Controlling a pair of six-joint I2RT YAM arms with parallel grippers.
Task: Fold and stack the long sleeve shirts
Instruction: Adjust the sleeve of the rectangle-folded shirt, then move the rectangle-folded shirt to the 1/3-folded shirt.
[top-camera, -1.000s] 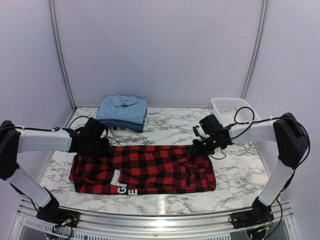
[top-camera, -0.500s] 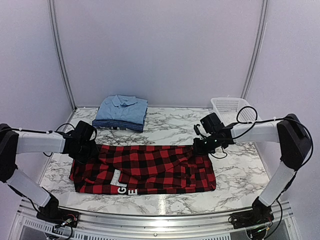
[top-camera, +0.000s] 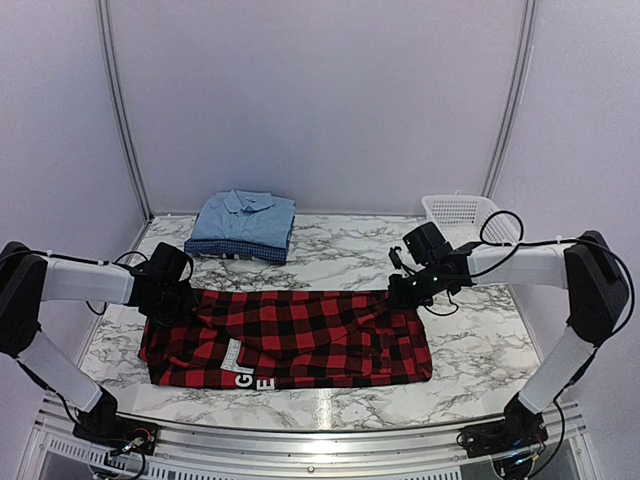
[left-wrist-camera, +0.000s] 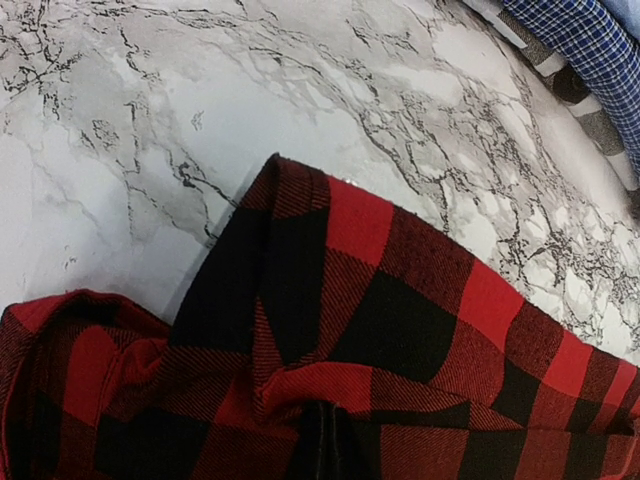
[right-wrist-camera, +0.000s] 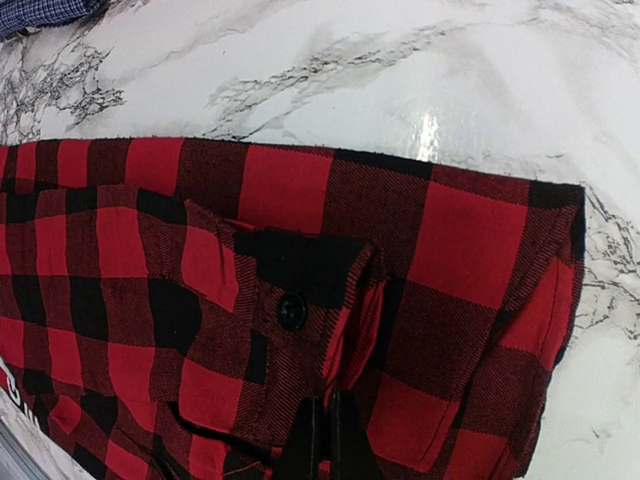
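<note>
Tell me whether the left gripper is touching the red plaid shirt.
Touching. The left wrist view shows the left gripper shut on a puckered fold of the red plaid shirt, with the cloth bunching right where it closes.

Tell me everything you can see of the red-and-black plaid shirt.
The plaid shirt is red-and-black buffalo check, looking like soft flannel, with white block letters at its near edge and a buttoned sleeve cuff. It lies folded into a long band across the marble table, slightly rumpled. The left pincer is shut on a bunched fold at its far left corner, the right pincer near its far right corner. It lies apart from the stacked blue shirts.
</note>
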